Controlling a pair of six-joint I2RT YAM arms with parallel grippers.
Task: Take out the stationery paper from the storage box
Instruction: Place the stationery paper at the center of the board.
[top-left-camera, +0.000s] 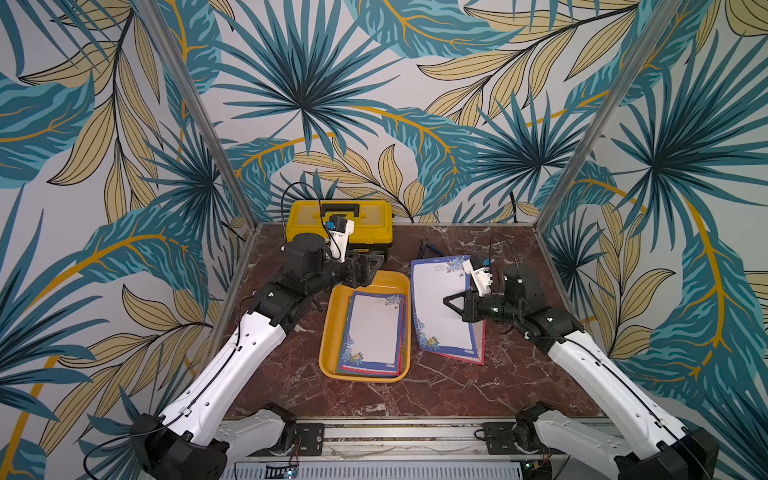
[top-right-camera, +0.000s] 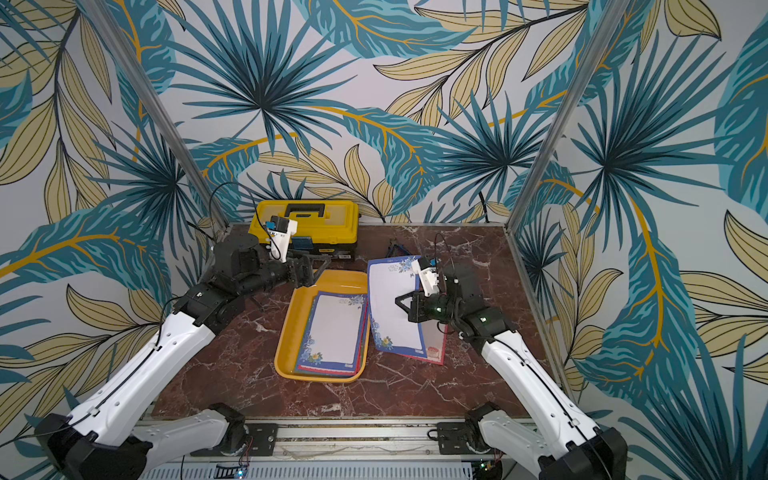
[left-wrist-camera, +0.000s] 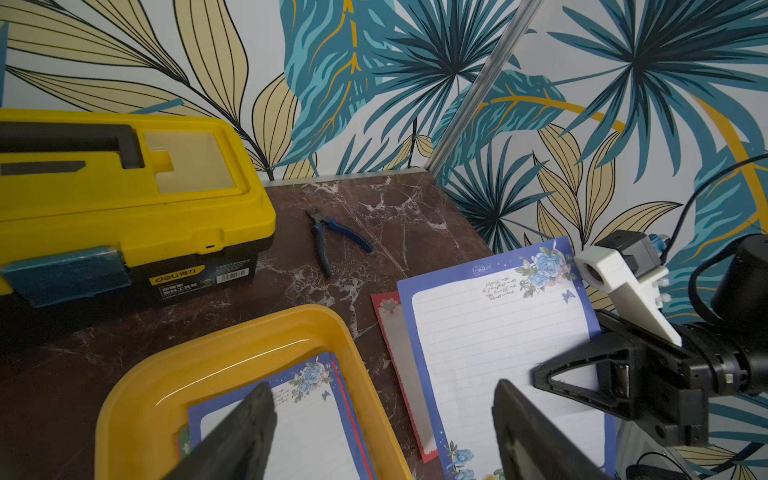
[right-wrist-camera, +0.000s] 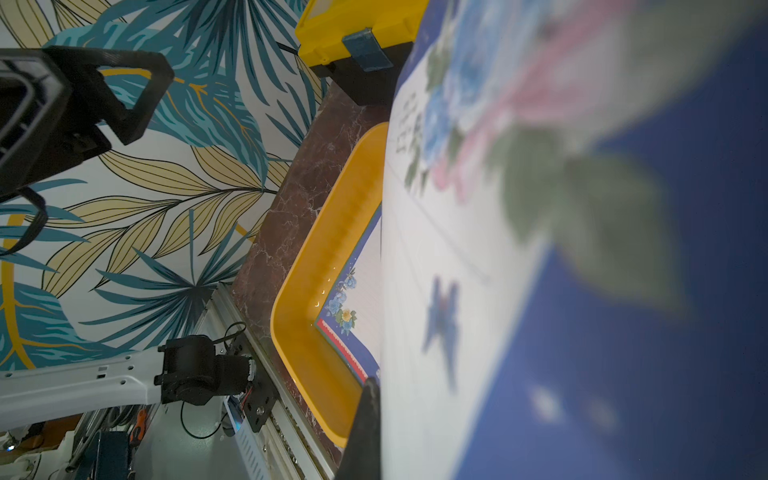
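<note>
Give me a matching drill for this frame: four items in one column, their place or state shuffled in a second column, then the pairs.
Column 1
1. blue-handled metal pliers
2. shallow orange-yellow plastic storage box
3. left gripper
4. right gripper

Column 2
A. shut on the blue floral-bordered paper sheet, outside the box
B. open, above the box's far end
C. lying on the brown marble table, near the back wall
D. holds a stack of bordered sheets

Pairs: 1-C, 2-D, 3-B, 4-A
</note>
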